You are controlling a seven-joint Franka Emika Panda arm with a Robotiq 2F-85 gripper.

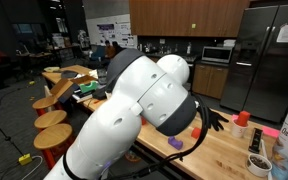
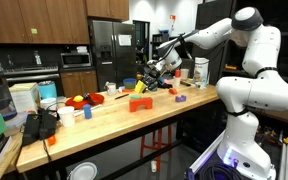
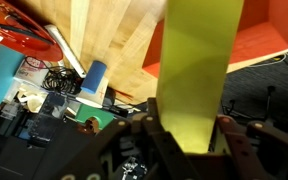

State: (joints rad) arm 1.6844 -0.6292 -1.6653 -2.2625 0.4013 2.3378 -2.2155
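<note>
Yellow-green flat block (image 3: 199,70) runs from the bottom centre of the wrist view up to the top edge. Its lower end is clamped between the dark fingers (image 3: 149,135) of the end effector (image 3: 189,140), which is closed tight on it. At the left of that view lies a tangle of black cables (image 3: 52,80), with a short blue cylinder (image 3: 94,76) just beside it on the pale wooden desk (image 3: 114,30). At the upper right, behind the block, sits an orange-red tray-like shape (image 3: 269,40).

In an exterior view the desk (image 2: 114,128) crosses the middle of the frame. A black glove-like heap (image 2: 39,125) lies at its left end, an orange block (image 2: 139,103) in the centre, and a small purple piece (image 2: 179,97) to the right of that. In the upper centre the end effector (image 2: 156,68) hangs above the desk's far end, well clear of the surface, on the white robot arm (image 2: 249,50) that reaches in from the right.

In an exterior view the arm (image 1: 149,100) fills the centre and hides the end effector.
</note>
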